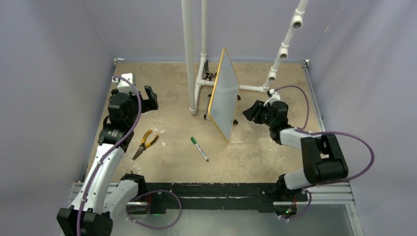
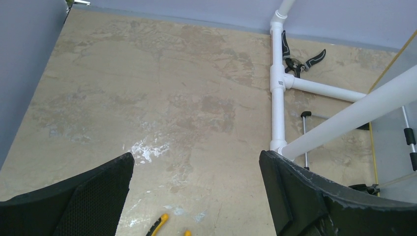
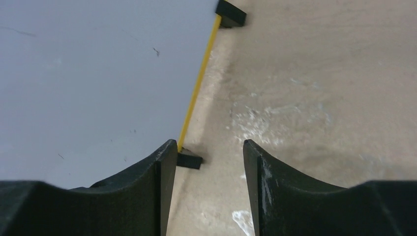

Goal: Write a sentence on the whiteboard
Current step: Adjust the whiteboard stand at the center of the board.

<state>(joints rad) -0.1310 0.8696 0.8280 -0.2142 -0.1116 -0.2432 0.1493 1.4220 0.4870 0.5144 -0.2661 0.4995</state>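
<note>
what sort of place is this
Probably a robot lab test cell: plain grey walls box in a tan table, a white pipe frame stands on it, and a left arm and right arm are bolted to its near edge.

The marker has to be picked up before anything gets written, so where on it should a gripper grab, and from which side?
Take the marker by the middle of its white barrel, coming straight down from above. It lies flat on the table, slanted, green cap toward the far left, with bare surface on both sides, so fingers set across its length should fit.
</note>
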